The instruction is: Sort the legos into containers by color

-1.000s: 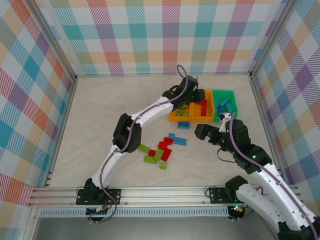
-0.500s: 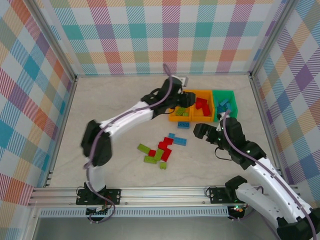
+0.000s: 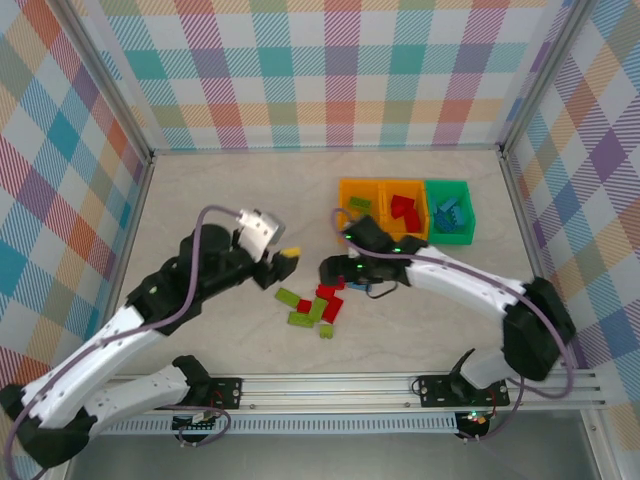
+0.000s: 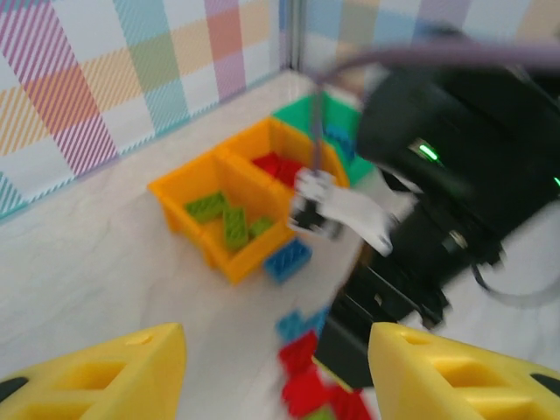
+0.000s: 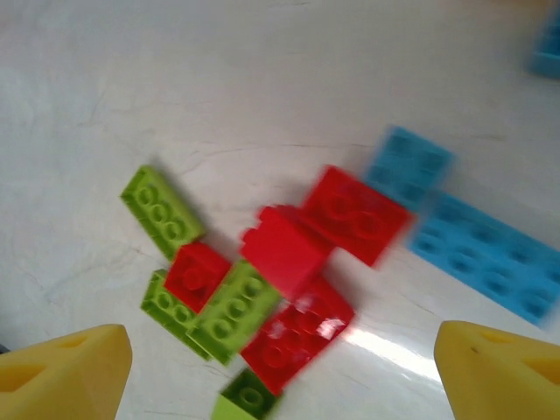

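**Tabletop lot in plaid-walled cell: brick sorting, part done**

Pale stone-look table (image 3: 200, 200); items were listed from the near edge outward.

1. Legos (image 3: 318, 302): a loose clump of lime and red bricks lay on the bare table, with light blue bricks (image 5: 477, 254) just beside it (some edges blurred).
2. Right gripper (image 5: 280, 372): fingers spread, empty, poised directly above the clump.
3. Left gripper (image 3: 285, 258): fingers apart, empty, off to the clump's left and well apart from the bins.
4. Containers (image 3: 385, 183): a row of three at the far side. Lime sat in the left orange bin, red in the middle orange, blue in the green.

Step in hand, by judgement: the right arm was choosing its next brick. The next move called for lowering onto one exposed piece, likeliest the raised red block (image 5: 284, 245), without dragging its neighbours.
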`<state>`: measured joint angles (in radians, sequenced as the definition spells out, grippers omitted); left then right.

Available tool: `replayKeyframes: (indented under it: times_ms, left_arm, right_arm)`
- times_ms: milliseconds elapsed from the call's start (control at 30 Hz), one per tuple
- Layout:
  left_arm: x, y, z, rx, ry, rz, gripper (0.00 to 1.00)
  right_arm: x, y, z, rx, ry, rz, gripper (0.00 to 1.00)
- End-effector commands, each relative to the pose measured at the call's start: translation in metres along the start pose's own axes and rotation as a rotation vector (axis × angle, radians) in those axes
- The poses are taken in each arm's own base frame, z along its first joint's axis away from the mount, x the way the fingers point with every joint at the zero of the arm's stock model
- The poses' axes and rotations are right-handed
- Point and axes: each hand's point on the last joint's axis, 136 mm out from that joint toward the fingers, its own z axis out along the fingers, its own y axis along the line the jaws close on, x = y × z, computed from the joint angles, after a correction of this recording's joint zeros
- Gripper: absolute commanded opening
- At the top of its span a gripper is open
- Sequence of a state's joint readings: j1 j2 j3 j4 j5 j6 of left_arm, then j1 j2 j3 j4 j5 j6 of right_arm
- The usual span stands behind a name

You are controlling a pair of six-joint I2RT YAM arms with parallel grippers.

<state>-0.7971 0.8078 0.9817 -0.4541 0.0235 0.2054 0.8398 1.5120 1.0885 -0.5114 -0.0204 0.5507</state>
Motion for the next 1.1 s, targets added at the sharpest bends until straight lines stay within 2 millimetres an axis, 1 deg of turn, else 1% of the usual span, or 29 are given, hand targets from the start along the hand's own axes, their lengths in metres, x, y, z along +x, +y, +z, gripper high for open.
replayKeyframes:
  times_ms: [0,33,100,200,267,333,433,467,533,600,700,733,767,833,867,900,967,1067]
  left_arm:
    - [0.065,-0.021,-0.042,0.118,0.148,0.258,0.58]
    - [0.075,-0.023,-0.052,0.126,0.151,0.280,0.59]
    - [0.091,-0.027,-0.068,0.143,0.145,0.328,0.61]
    - [0.110,-0.038,-0.087,0.201,0.125,0.389,0.64]
    - [0.128,-0.048,-0.094,0.263,0.150,0.423,0.68]
    - [0.152,-0.058,-0.100,0.350,0.215,0.479,0.73]
    - [0.171,-0.058,-0.099,0.370,0.288,0.499,0.79]
    - [0.174,-0.058,-0.099,0.374,0.295,0.506,0.82]
    - [0.176,-0.058,-0.097,0.373,0.296,0.520,0.93]
    - [0.177,-0.058,-0.095,0.374,0.293,0.520,1.00]
    - [0.178,-0.058,-0.092,0.369,0.287,0.514,1.00]
    - [0.178,-0.057,-0.091,0.366,0.288,0.512,1.00]
    - [0.179,-0.057,-0.090,0.362,0.290,0.513,1.00]
    - [0.178,-0.056,-0.089,0.353,0.284,0.515,1.00]
    - [0.177,-0.055,-0.088,0.350,0.279,0.516,1.00]
    - [0.175,-0.055,-0.087,0.349,0.273,0.517,1.00]
    - [0.173,-0.055,-0.086,0.347,0.260,0.522,1.00]
    - [0.169,-0.057,-0.083,0.350,0.242,0.525,1.00]
  right_arm:
    - [0.004,0.032,0.022,0.021,0.072,-0.229,0.90]
    - [0.004,0.040,0.033,0.027,0.091,-0.285,0.90]
    - [0.005,0.051,0.054,0.028,0.126,-0.365,0.91]
    - [0.002,0.052,0.082,0.054,0.170,-0.435,0.91]
    - [0.001,0.050,0.095,0.079,0.200,-0.485,0.91]
    - [0.005,0.051,0.106,0.094,0.238,-0.541,0.90]
    - [0.014,0.055,0.120,0.078,0.288,-0.580,0.88]
    - [0.016,0.055,0.124,0.078,0.298,-0.580,0.86]
    - [0.019,0.056,0.130,0.072,0.315,-0.577,0.82]
    - [0.021,0.056,0.135,0.072,0.321,-0.576,0.76]
    - [0.024,0.053,0.141,0.084,0.338,-0.574,0.69]
    - [0.027,0.052,0.143,0.090,0.347,-0.574,0.65]
    - [0.028,0.050,0.144,0.097,0.351,-0.570,0.61]
    - [0.029,0.048,0.146,0.101,0.355,-0.565,0.47]
    - [0.029,0.047,0.146,0.104,0.353,-0.562,0.42]
    - [0.028,0.048,0.146,0.106,0.348,-0.562,0.39]
    - [0.025,0.047,0.144,0.117,0.337,-0.560,0.39]
    - [0.016,0.044,0.140,0.154,0.302,-0.555,0.37]
